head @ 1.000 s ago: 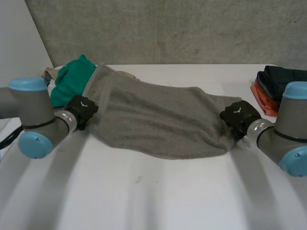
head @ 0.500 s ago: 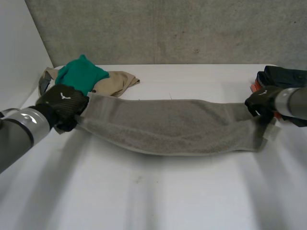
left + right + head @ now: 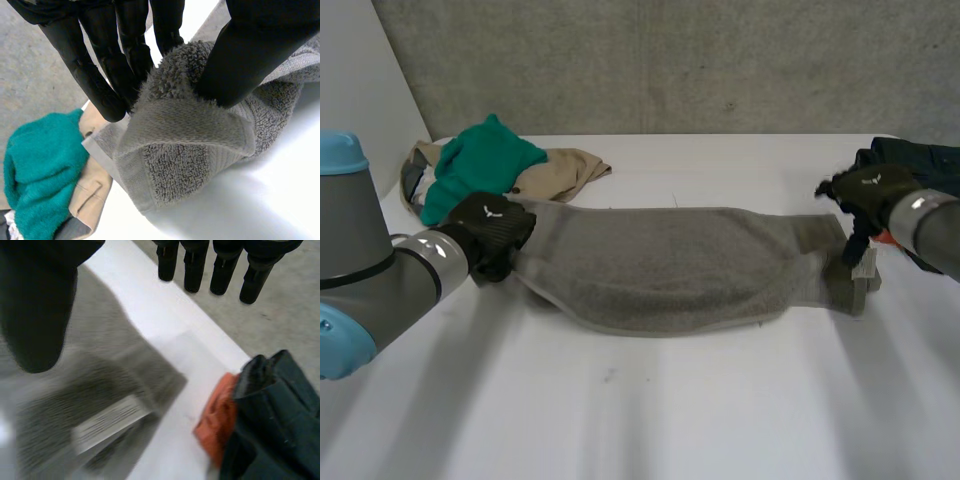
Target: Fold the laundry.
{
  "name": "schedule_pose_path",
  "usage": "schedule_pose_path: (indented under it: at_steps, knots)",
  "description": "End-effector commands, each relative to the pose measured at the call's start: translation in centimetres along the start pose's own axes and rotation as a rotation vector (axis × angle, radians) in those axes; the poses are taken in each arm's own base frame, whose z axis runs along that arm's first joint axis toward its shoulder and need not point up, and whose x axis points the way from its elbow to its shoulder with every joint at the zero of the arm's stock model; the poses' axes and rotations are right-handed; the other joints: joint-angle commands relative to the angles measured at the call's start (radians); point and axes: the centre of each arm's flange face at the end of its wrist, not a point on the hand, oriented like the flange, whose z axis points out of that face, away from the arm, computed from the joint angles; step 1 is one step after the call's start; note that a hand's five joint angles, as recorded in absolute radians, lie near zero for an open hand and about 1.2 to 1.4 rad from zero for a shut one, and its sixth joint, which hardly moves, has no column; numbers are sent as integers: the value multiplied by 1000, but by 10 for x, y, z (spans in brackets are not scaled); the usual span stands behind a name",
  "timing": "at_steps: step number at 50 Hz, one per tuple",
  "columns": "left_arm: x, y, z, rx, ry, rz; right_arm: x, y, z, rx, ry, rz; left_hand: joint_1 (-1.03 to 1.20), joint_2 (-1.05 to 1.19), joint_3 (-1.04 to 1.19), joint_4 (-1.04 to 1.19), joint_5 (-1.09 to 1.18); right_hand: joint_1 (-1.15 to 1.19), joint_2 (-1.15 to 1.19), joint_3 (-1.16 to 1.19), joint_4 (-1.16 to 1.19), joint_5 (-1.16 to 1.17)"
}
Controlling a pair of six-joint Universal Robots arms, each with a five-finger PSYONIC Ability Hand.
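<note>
Left hand [image 3: 250, 50] pinches the grey towel [image 3: 670, 265] by one end; right hand [image 3: 868, 190] hangs spread. I would grasp the free end squarely before folding.

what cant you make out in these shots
Label on the grey towel: print blurred, right wrist view.
Towel end under the left hand: hidden by it, head view.
Dark folded clothes: cut by the edge, head view.
Beige garment: mostly under the green cloth, head view.
</note>
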Motion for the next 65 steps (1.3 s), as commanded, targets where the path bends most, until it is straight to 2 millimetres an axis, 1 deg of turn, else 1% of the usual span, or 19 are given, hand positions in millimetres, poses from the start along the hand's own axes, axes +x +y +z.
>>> schedule_pose_path:
  at_steps: [1, 2, 5, 8, 11, 16, 20, 27, 30, 36, 41, 48, 57, 63, 65]
  knots:
    - [-4, -10, -3, 31, -14, -24, -18, 36, -28, -60, -179, -72, 245, 203, 214, 204, 241, 390, 379, 386, 389, 380]
    - [-5, -10, -3, 34, -15, -27, -23, 43, -30, -74, -211, -79, 245, 203, 214, 204, 241, 437, 426, 433, 436, 427]
    - [-4, -11, -3, 34, -14, -28, -30, 52, -33, -91, -245, -83, 245, 203, 214, 204, 241, 434, 423, 430, 434, 425]
    - [-3, -10, -3, 31, -8, -28, -38, 61, -31, -94, -275, -65, 245, 203, 214, 204, 241, 285, 274, 281, 285, 275]
    - [-1, -8, -2, 27, -4, -29, -53, 66, -19, -51, -288, -26, 245, 203, 214, 204, 241, 156, 145, 152, 155, 146]
    - [-1, -8, -3, 27, -4, -29, -67, 65, -6, 3, -284, 37, 245, 203, 214, 204, 241, 161, 150, 157, 161, 152]
    - [-2, -8, -4, 26, -5, -28, -81, 59, 6, 51, -251, 28, 245, 203, 214, 204, 241, 246, 235, 242, 246, 236]
    - [-1, -8, -2, 24, -2, -25, -94, 48, 21, 99, -201, -16, 245, 203, 214, 204, 241, 410, 399, 407, 410, 401]
    - [-1, -7, 0, 21, -4, -25, -101, 42, 26, 107, -185, -28, 245, 203, 214, 204, 241, 425, 414, 422, 425, 416]
    - [-2, -4, 2, 14, -4, -28, -108, 38, 35, 107, -144, -42, 245, 203, 214, 204, 241, 493, 482, 489, 492, 483]
    - [-5, -1, 4, 5, -10, -32, -108, 38, 50, 120, -107, -63, 245, 203, 214, 204, 241, 537, 526, 533, 536, 527]
    - [-10, 0, 6, 5, -18, -36, -104, 37, 61, 143, -83, -103, 245, 203, 214, 204, 241, 613, 602, 609, 613, 604]
    - [-13, 7, 9, -12, -21, -42, -86, 36, 77, 191, 0, -111, 245, 203, 214, 204, 241, 634, 623, 630, 633, 624]
    - [-11, 11, 11, -26, -14, -36, -77, 33, 77, 188, 22, -99, 245, 203, 214, 204, 241, 631, 620, 627, 631, 621]
    - [-10, 12, 11, -31, -12, -33, -70, 31, 75, 184, 30, -85, 245, 203, 214, 204, 241, 628, 617, 624, 628, 618]
